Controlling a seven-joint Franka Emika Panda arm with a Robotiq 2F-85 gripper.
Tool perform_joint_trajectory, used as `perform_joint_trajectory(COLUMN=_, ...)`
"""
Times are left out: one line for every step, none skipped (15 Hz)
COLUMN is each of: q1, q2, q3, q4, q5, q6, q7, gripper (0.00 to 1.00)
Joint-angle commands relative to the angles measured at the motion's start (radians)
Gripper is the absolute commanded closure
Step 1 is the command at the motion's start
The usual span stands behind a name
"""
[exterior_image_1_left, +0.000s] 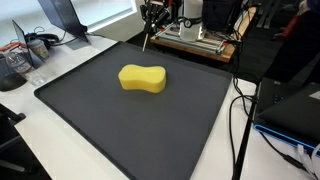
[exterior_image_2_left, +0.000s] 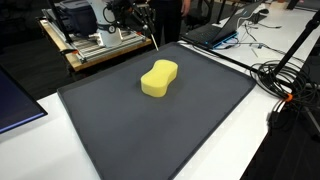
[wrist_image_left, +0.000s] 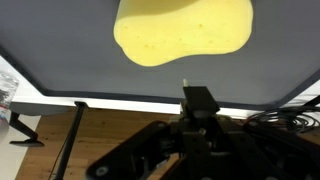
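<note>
A yellow peanut-shaped sponge (exterior_image_1_left: 142, 78) (exterior_image_2_left: 158, 78) lies flat near the middle of a dark grey mat (exterior_image_1_left: 110, 125) (exterior_image_2_left: 190, 130). In the wrist view the sponge (wrist_image_left: 185, 30) fills the top, with the mat's edge below it. My gripper (exterior_image_1_left: 151, 20) (exterior_image_2_left: 147, 22) (wrist_image_left: 197, 100) hangs over the mat's far edge, well apart from the sponge. Its black jaws are shut on a thin pale stick (exterior_image_1_left: 147, 40) (exterior_image_2_left: 154, 40) (wrist_image_left: 185, 84), which points down toward the mat's edge. The stick's tip is well above the mat.
A wooden stand with equipment (exterior_image_1_left: 200, 42) (exterior_image_2_left: 100, 45) sits just behind the mat. Black cables (exterior_image_1_left: 240, 110) (exterior_image_2_left: 285, 80) run along one side. A laptop (exterior_image_2_left: 215, 30) and headphones (exterior_image_1_left: 40, 42) lie on the white table around the mat.
</note>
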Motion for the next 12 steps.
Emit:
perform_joint_trajectory(q1=-0.002, q2=0.008, q3=0.155, q4=0.039, q5=0.017, q6=0.151, q7=0.040, gripper=0.97)
perform_joint_trajectory(q1=0.006, q2=0.025, q3=0.192, q4=0.052, q5=0.007, q6=0.184, q7=0.062, gripper=0.97)
perform_joint_trajectory(q1=0.126, q2=0.045, q3=0.139, q4=0.033, q5=-0.143, q6=0.236, q7=0.229, gripper=0.97)
perform_joint_trajectory(q1=0.034, q2=0.066, q3=0.243, q4=0.078, q5=-0.043, q6=0.254, q7=0.125, gripper=0.97)
perform_joint_trajectory(q1=0.065, q2=0.104, q3=0.253, q4=0.096, q5=-0.066, q6=0.296, q7=0.163, gripper=0.97)
perform_joint_trajectory(q1=0.071, q2=0.140, q3=0.276, q4=0.119, q5=-0.068, q6=0.327, q7=0.161, gripper=0.97)
perform_joint_trajectory(q1=0.073, q2=0.175, q3=0.297, q4=0.142, q5=-0.073, q6=0.354, q7=0.158, gripper=0.97)
perform_joint_trajectory(q1=0.076, q2=0.222, q3=0.310, q4=0.176, q5=-0.072, q6=0.383, q7=0.144, gripper=0.97)
perform_joint_trajectory(q1=0.079, q2=0.265, q3=0.320, q4=0.208, q5=-0.068, q6=0.410, q7=0.130, gripper=0.97)
perform_joint_trajectory(q1=0.081, q2=0.312, q3=0.324, q4=0.246, q5=-0.059, q6=0.435, q7=0.107, gripper=0.97)
perform_joint_trajectory(q1=0.082, q2=0.355, q3=0.327, q4=0.282, q5=-0.053, q6=0.459, q7=0.087, gripper=0.97)
perform_joint_trajectory(q1=0.080, q2=0.404, q3=0.326, q4=0.327, q5=-0.041, q6=0.487, q7=0.055, gripper=0.97)
